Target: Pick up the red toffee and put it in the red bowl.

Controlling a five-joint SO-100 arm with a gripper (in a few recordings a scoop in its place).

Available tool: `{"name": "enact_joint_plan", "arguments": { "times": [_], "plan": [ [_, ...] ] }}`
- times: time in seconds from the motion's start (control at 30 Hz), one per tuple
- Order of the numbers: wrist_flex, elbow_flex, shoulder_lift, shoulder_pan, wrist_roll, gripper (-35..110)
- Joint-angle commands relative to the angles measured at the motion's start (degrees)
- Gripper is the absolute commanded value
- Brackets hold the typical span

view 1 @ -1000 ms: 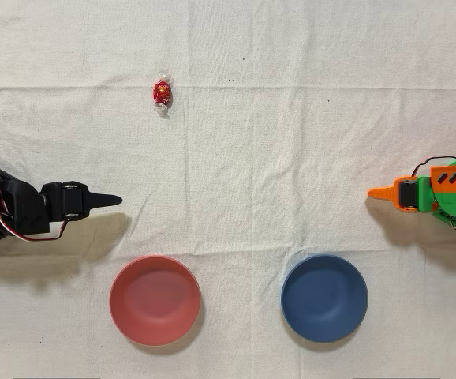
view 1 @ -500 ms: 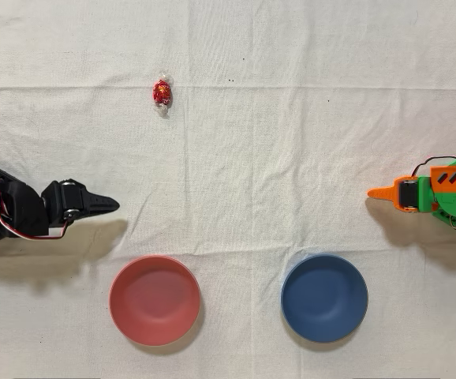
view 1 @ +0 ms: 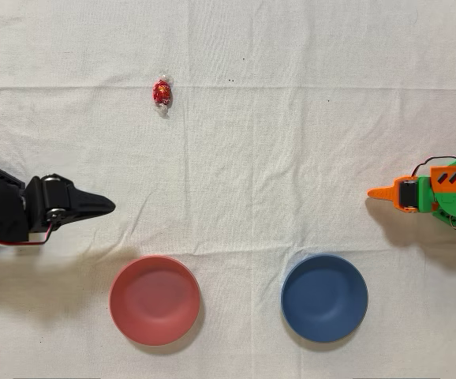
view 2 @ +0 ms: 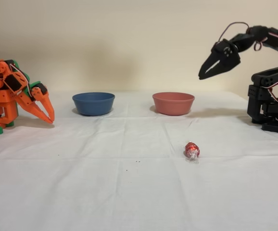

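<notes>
The red toffee (view 1: 162,94) lies alone on the white cloth (view 1: 291,142), well apart from the red bowl (view 1: 155,300). Likely light and slippery (foil-wrapped); grip its round middle. The gripper (view 2: 207,72) hangs raised, jaws nearly closed, empty.

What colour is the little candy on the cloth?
Shiny red, with clear twisted ends: the red toffee, seen best in the fixed view.
</notes>
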Motion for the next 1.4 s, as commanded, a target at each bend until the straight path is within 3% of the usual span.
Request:
{"name": "enact_joint_plan", "arguments": {
  "times": [0.0, 0.37, 1.07, 1.37],
  "plan": [
    [2.0, -12.1, -7.8, -4.1, 4.3, 0],
    [4.0, -20.1, -19.5, -20.5, 16.0, 0],
    [-8.8, -20.8, -35.4, -32.1, 16.7, 1],
    [-15.1, -21.5, -44.2, -36.2, 18.7, 12]
  ]
}}
